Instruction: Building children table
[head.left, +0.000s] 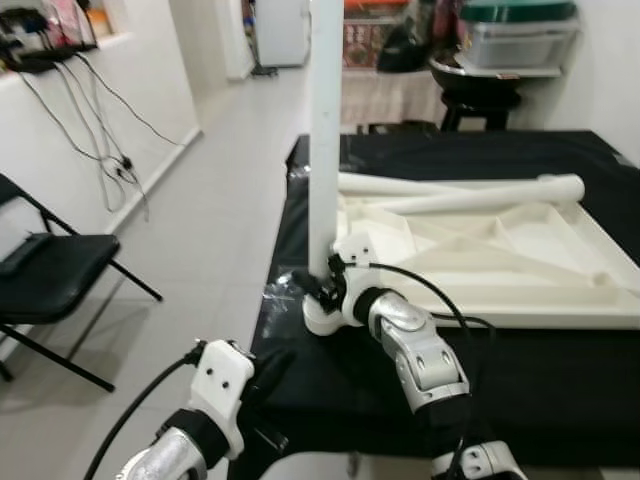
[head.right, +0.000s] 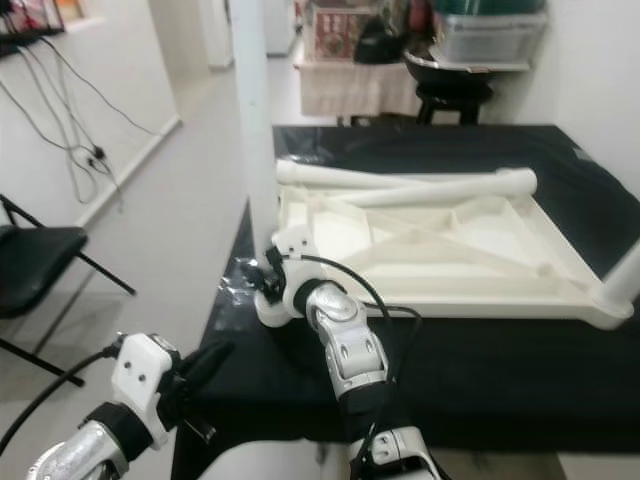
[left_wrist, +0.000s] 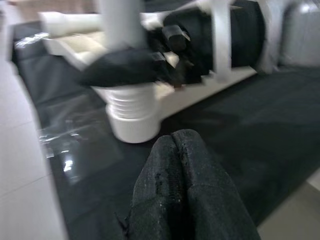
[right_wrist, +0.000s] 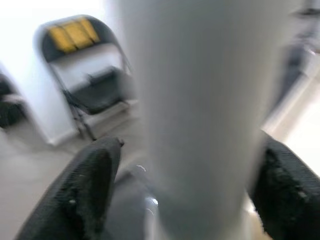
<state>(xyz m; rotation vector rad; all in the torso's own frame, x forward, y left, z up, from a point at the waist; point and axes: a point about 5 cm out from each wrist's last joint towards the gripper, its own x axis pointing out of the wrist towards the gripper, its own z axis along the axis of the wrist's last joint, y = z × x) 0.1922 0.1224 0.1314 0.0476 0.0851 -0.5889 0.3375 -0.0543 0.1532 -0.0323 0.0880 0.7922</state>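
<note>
A black cloth-covered work surface (head.left: 520, 370) carries the white tabletop (head.left: 560, 270), lying upside down with its ribbed underside showing and two loose legs (head.left: 470, 190) resting across its far edge. At the near left corner of the tabletop an upright leg (head.left: 325, 130) stands in its threaded socket (left_wrist: 132, 112), reaching beyond the top of the head views. The right gripper (head.left: 318, 283) is open low around that leg, one black finger (right_wrist: 85, 185) on each side of the shaft. The left gripper (left_wrist: 185, 185) hangs just off the table's near edge with its fingers pressed together, holding nothing.

The main risk, as I judge it, is cross-threading: if the leg is turned while it leans off vertical, the thread could jam or strip. A grip this low would give little control over the tall free end (it could sway). The tabletop also looks unrestrained, so twisting may drag it across the slick cloth. The wrist views are blurred, so how deep the thread sits is uncertain
</note>
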